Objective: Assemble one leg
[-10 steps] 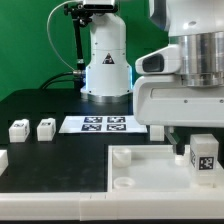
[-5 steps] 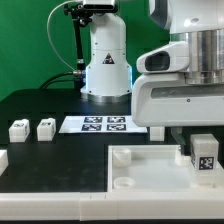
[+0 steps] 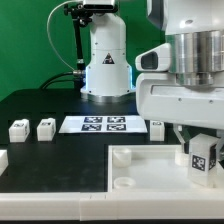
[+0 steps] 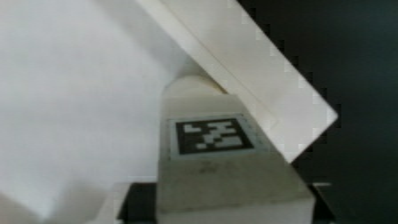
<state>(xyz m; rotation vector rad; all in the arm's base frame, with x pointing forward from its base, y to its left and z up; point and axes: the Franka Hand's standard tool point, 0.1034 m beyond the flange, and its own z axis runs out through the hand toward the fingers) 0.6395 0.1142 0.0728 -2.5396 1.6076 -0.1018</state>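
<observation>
My gripper [image 3: 201, 143] is shut on a leg [image 3: 204, 160], a small white block with a black-and-white marker. It holds the leg slightly tilted over the corner of the large white tray [image 3: 140, 172] nearest the exterior view's right. In the wrist view the leg [image 4: 217, 150] stands between my dark fingers [image 4: 139, 202], by the tray's corner rim [image 4: 267, 85]. I cannot tell whether the leg touches the tray. Two more legs [image 3: 18, 129] [image 3: 45, 128] stand on the black table at the exterior view's left.
The marker board [image 3: 104, 124] lies flat behind the tray. A small white part [image 3: 157, 128] stands just beyond it, by my gripper. Another white part [image 3: 2, 158] shows at the exterior view's left edge. The robot base [image 3: 106, 60] stands at the back.
My gripper has turned a little with the leg in it; the leg's marker face now looks tilted. The other parts have not moved.
</observation>
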